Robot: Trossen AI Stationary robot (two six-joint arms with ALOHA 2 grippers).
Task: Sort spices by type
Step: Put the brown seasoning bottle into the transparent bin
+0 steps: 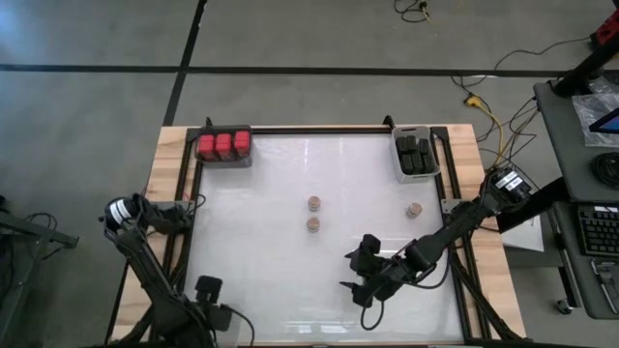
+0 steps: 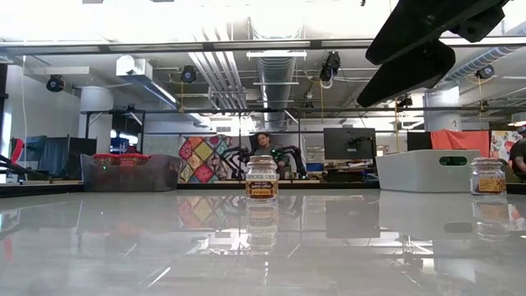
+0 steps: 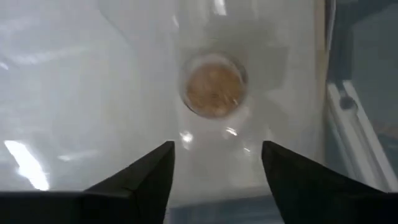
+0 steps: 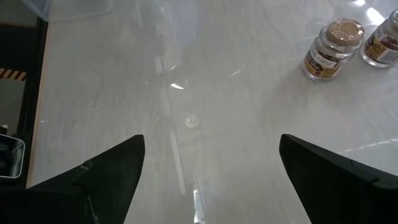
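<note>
Jar (image 3: 214, 92), left gripper (image 3: 217, 148) above (jaws parted)

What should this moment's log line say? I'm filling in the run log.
left gripper open, facing a tan-topped jar | right gripper open, empty | four jars loose, unsorted | red spices, black spices already grouped

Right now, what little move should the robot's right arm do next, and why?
Probably ease the right gripper toward the nearest jar. Its fingers are open and empty above bare table, and that jar stands loose close by, while the red spices and black spices are already grouped.
</note>
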